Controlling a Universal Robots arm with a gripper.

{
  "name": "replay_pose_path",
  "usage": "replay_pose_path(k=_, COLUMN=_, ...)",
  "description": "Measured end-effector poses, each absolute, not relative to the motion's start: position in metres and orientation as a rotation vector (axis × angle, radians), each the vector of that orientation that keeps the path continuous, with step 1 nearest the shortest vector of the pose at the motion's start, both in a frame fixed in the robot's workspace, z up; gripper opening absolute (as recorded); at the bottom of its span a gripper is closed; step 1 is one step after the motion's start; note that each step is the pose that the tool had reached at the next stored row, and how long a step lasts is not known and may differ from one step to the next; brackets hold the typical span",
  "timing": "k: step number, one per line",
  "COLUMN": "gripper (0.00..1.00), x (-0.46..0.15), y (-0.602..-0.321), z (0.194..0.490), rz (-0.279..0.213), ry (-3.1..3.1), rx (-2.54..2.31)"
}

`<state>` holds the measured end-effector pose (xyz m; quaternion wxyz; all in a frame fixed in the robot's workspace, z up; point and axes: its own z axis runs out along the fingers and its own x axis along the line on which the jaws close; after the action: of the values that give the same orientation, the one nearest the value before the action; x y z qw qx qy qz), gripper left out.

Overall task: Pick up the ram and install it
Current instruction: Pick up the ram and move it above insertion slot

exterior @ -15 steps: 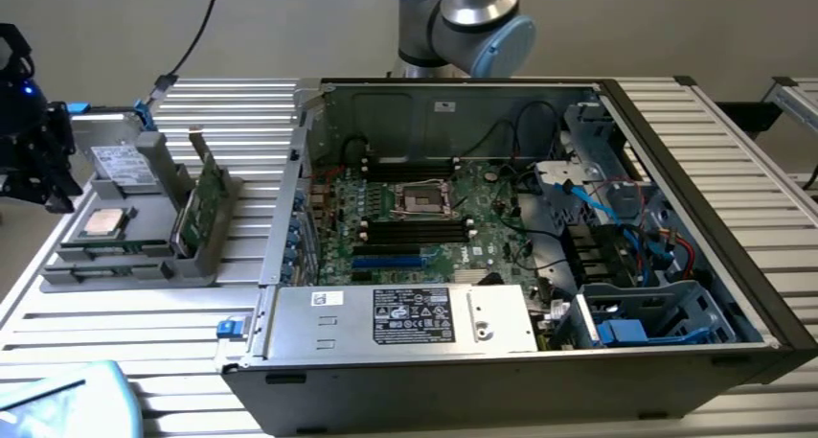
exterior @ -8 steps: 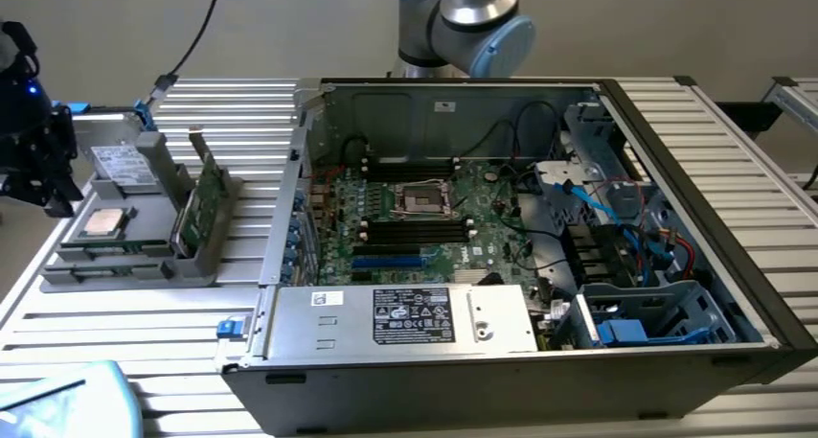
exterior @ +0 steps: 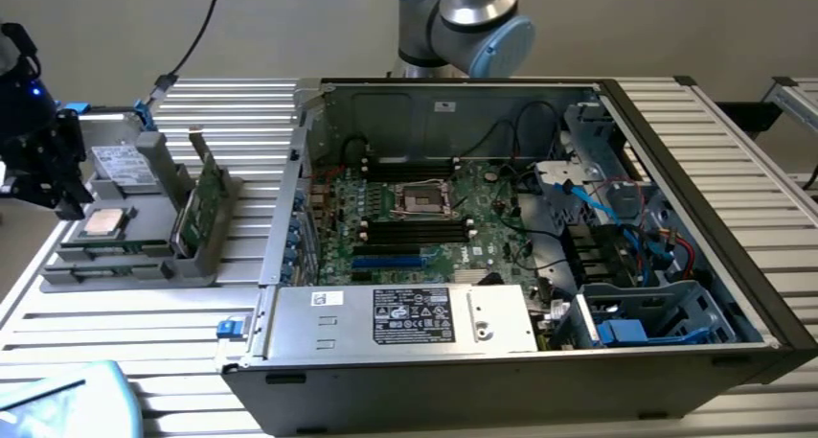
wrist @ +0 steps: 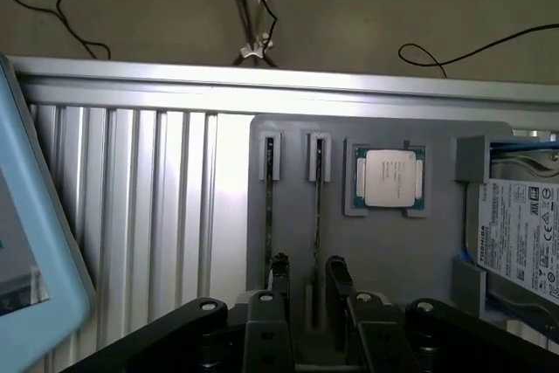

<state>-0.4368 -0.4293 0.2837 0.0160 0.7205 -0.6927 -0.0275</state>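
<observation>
Ram (exterior: pixel 198 196), upright in grey tray (exterior: pixel 115 270), processor (wrist: pixel 390 178) alongside, gripper (wrist: pixel 307 270) spread apart, holding nothing

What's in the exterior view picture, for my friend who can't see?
A black claw hovers by a grey tray holding the green ram on edge. On the exterior view's right, an open computer case shows its circuit board.

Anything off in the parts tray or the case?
Nothing stands out. The ram stands upright in its slot in the grey holder, the processor lies flat in its recess, and the drive sits beside it. Nothing looks askew in the open case.
</observation>
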Motion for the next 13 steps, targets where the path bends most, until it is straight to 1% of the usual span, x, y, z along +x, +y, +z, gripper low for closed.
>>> replay_pose_path(k=7, gripper=0.31, x=-0.437, y=-0.429, z=0.271, rz=-0.086, ry=-2.155, rx=2.241)
replay_pose_path(k=13, gripper=0.31, x=-0.437, y=-0.437, z=0.260, rz=-0.085, ry=-2.154, rx=2.241)
